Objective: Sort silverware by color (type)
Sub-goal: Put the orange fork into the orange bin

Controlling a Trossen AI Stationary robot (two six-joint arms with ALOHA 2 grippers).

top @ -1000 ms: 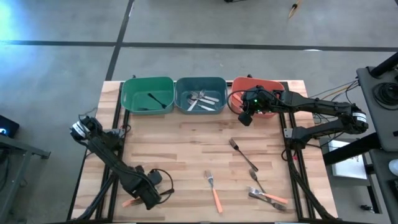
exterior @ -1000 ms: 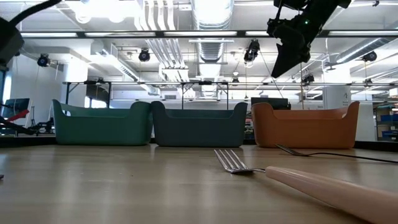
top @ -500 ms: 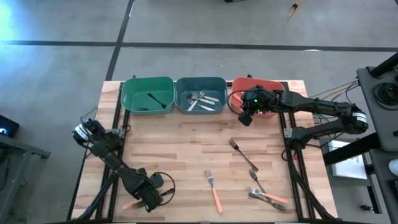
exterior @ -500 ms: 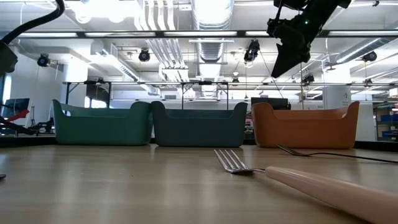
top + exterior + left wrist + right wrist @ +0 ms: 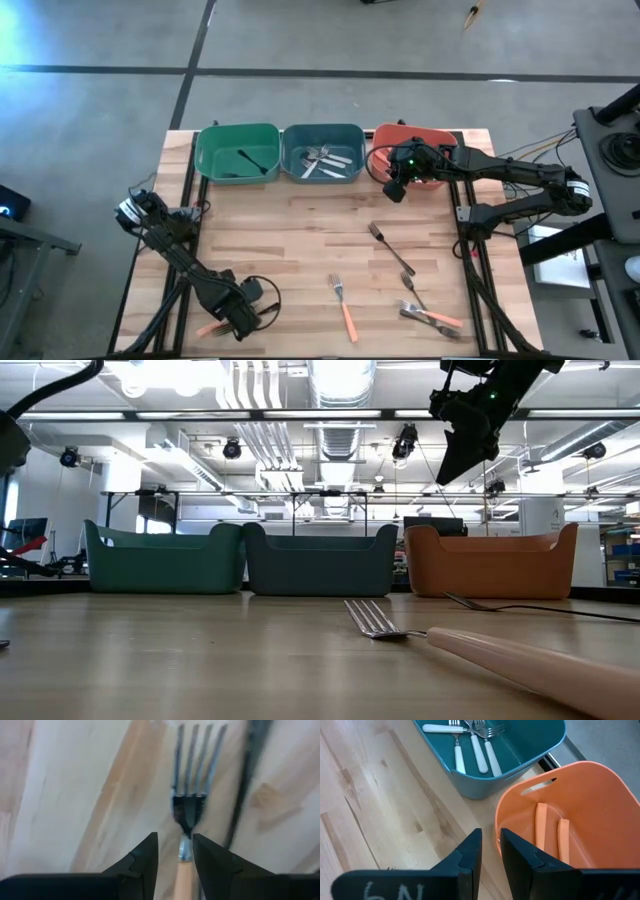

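My left gripper (image 5: 235,318) is low over the table's near-left corner, open. In the left wrist view its fingers (image 5: 175,855) stand on either side of an orange-handled fork (image 5: 186,810), at the spot where neck meets handle, and the fork lies flat on the wood. My right gripper (image 5: 393,190) hangs high by the orange bin's (image 5: 412,150) left rim, open by a narrow gap (image 5: 491,847) and holding nothing. Another orange-handled fork (image 5: 346,306), a dark fork (image 5: 391,249) and a small pile of forks (image 5: 428,316) lie on the table.
Three bins stand along the far edge. The green bin (image 5: 237,152) holds a black utensil, the blue bin (image 5: 520,750) holds white-handled forks, and the orange bin (image 5: 600,805) holds two orange handles. A black utensil lies beside the left fork. Bare wood lies mid-table.
My left gripper has shifted slightly toward the table's near edge and settled lower around the orange-handled fork. The right arm has kept still.
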